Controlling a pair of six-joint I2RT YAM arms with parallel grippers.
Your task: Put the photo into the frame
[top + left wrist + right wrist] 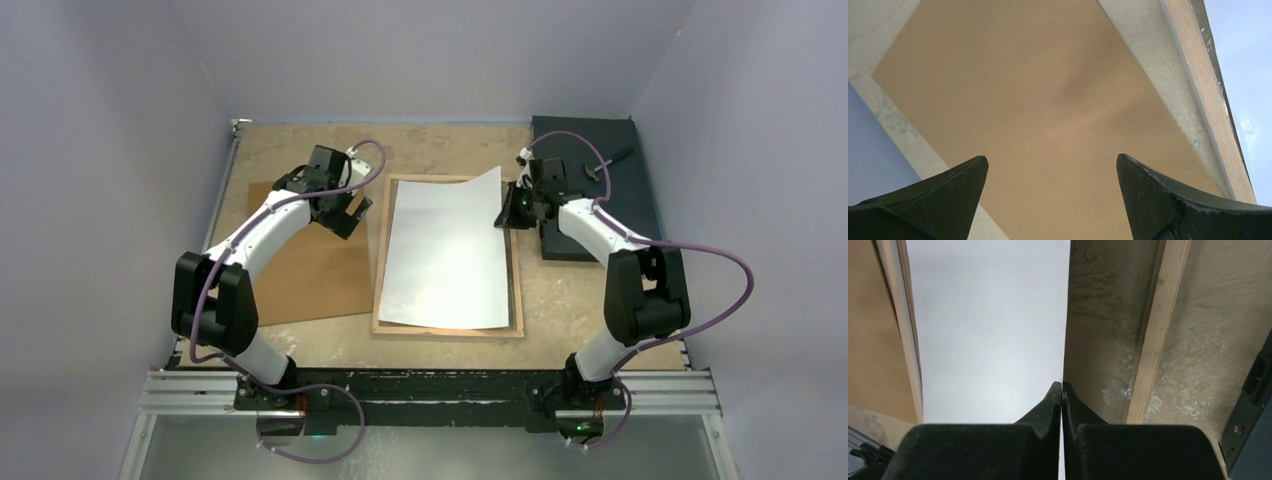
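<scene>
The photo point(445, 250) lies white back up over the frame point(517, 300), which lies back up with its light wood edges showing. The photo's far right corner is lifted. My right gripper point(508, 212) is shut on the photo's right edge; in the right wrist view the fingers point(1050, 402) pinch the white sheet point(993, 330) above the frame's wood edge point(1153, 335). My left gripper point(345, 215) is open and empty above the brown backing board point(305, 255). In the left wrist view its gripper point(1052, 165) hangs over the board point(1038, 100), with the frame's edge point(1205, 80) at right.
A black slab point(590, 185) lies at the back right with a small dark tool point(600, 168) on it; its corner shows in the right wrist view point(1250, 425). The table's left edge has a metal rail point(225, 190).
</scene>
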